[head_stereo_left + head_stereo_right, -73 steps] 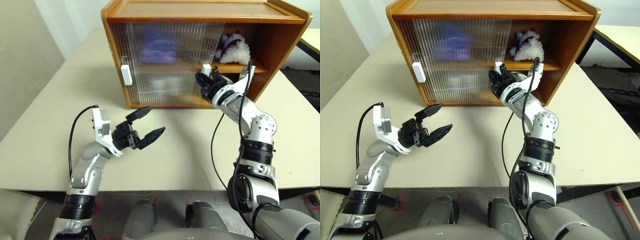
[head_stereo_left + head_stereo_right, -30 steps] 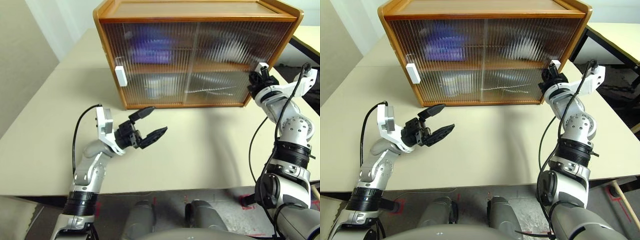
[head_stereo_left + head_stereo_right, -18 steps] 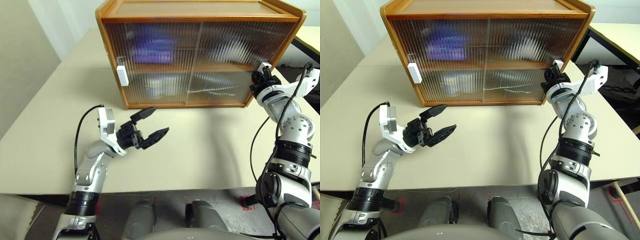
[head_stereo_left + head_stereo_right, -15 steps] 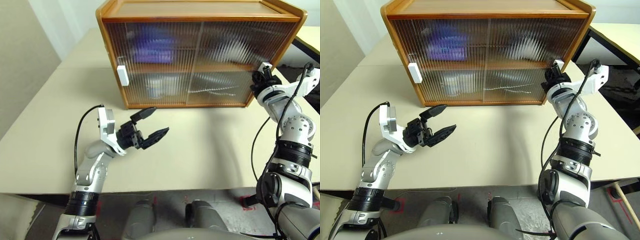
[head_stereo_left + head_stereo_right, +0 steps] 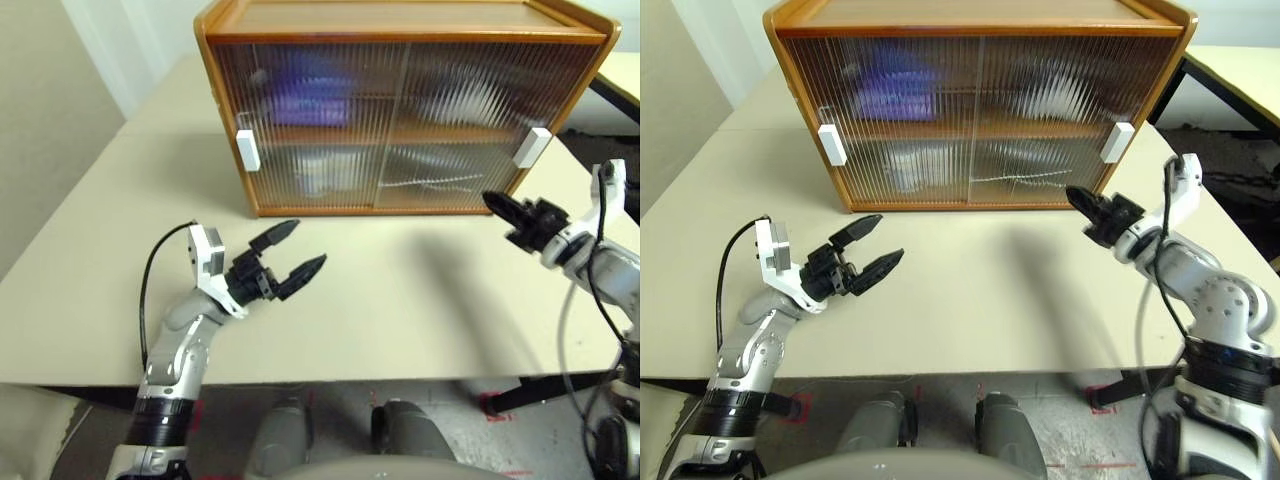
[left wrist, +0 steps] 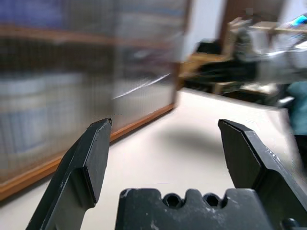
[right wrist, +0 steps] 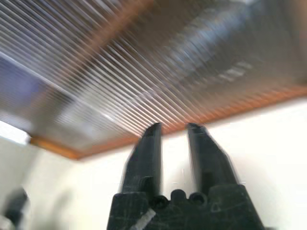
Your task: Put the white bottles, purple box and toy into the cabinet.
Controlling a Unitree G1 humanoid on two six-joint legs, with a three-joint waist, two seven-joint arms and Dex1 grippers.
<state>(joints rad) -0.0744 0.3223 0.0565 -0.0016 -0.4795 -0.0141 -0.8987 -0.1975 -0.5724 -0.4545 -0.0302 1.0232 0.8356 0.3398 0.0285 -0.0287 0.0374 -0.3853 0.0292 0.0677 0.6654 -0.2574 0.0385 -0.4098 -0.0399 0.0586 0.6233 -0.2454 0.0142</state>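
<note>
- Since a moment ago, the right pincer [image 5: 1087, 207] has let go of the white handle [image 5: 1117, 141] and pulled back from the big wooden cabinet with ribbed see-through sliding doors [image 5: 400, 100].
- Its two black fingers have a small gap between them and hold nothing.
- Both doors look slid shut now, so the things inside stay safe.
- A soft purple box [image 5: 310, 95] shows as a blur on the top shelf, behind the left door.
- A white blur low behind that door is likely the white bottles [image 5: 318, 172].
- The toy is hidden; I cannot make it out through the ribbed door.
- The left pincer [image 5: 288, 250] hangs spread wide and empty over the pale desk [image 5: 400, 290], out of the way.
- I think the job is nearly done.
</note>
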